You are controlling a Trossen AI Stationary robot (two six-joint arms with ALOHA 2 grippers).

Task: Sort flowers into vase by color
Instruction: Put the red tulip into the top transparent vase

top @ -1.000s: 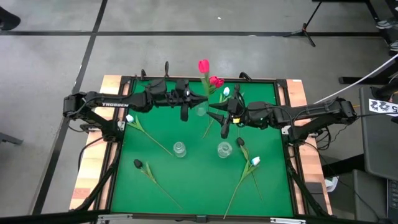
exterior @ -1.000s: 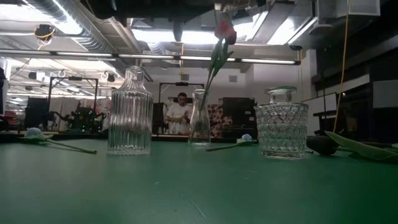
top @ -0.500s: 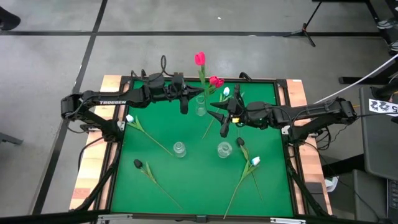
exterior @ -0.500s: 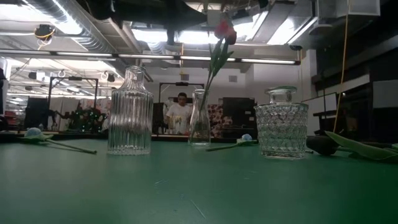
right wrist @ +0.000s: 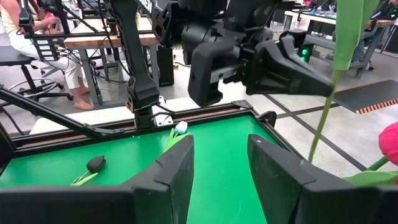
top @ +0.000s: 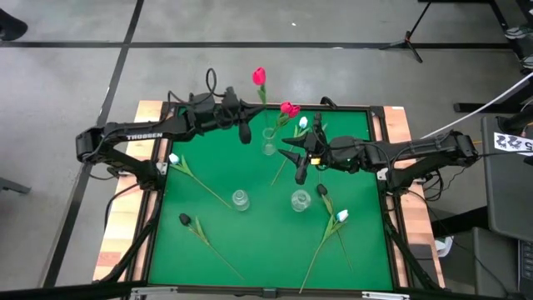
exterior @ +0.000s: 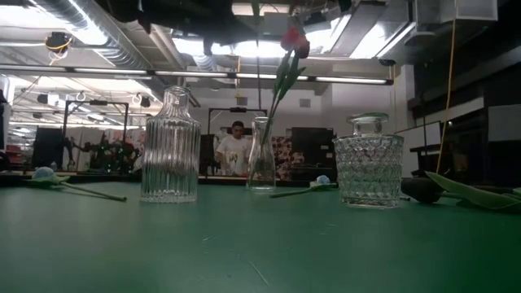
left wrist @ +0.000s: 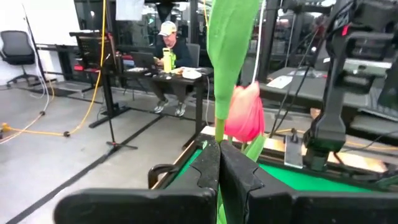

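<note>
1. At the left edge of the green table [top: 266,250] in the high view, a white-headed tulip [top: 174,158] lies with its stem running toward the centre; below it, lower left, a dark-headed tulip [top: 184,220] lies with its stem pointing down-right.
2. The left gripper [top: 246,123] sits at upper centre-left of the high view, over the table's far edge. Its fingers [left wrist: 205,171] are pressed together on the green stem of a red tulip [top: 259,77], whose head stands past the table's top border.
3. Just right of that gripper stands a slim glass vase [top: 268,143], holding two more red tulips [top: 289,109]; in the low view that vase [exterior: 260,155] shows at centre with the stems leaning out of it.
4. A ribbed glass bottle [exterior: 170,146] stands left of centre in the low view, and a squat patterned jar [exterior: 369,159] right of centre.
5. The right gripper [top: 289,155] hovers at centre-right of the high view, just right of the slim vase; its fingers [right wrist: 174,171] are spread apart and hold nothing.
6. Further right, a white tulip [top: 302,123] lies near the top edge, a dark tulip [top: 322,192] beside the jar, and another white tulip [top: 341,216] lower right.
</note>
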